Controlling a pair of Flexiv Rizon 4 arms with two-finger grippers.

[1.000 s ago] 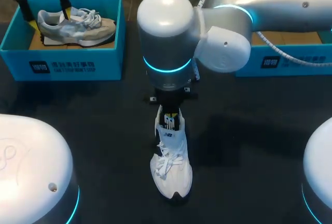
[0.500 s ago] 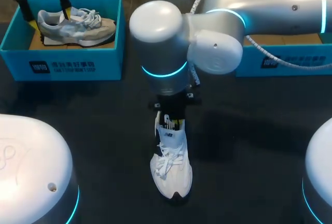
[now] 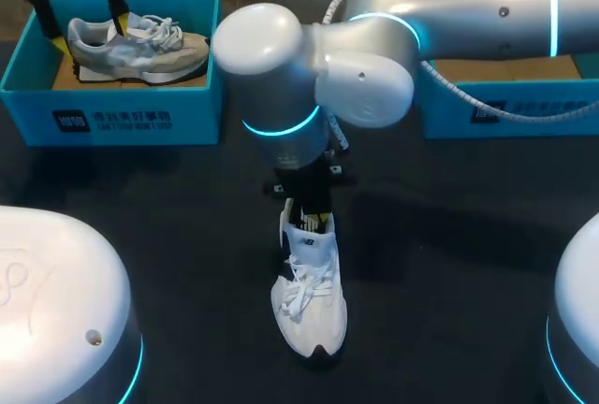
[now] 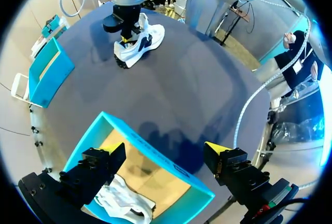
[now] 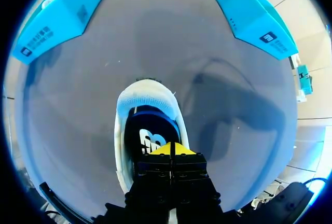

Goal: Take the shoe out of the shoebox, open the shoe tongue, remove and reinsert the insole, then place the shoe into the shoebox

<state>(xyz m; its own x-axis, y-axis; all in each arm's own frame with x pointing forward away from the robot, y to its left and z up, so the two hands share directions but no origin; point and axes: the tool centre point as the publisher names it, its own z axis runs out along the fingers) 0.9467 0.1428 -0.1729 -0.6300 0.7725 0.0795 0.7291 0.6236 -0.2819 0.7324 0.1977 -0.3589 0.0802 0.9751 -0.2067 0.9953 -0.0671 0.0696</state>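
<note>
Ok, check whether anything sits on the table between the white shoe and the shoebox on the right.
Nothing visible does. In the right wrist view only dark table lies between the white shoe and the right shoebox.

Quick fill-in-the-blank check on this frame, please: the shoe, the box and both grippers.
The white shoe stands on the ___, outside any box. The right gripper hangs over its ___ end, tips together. The left gripper, above a blue shoebox, is ___.
Missing: table; heel; open.
</note>
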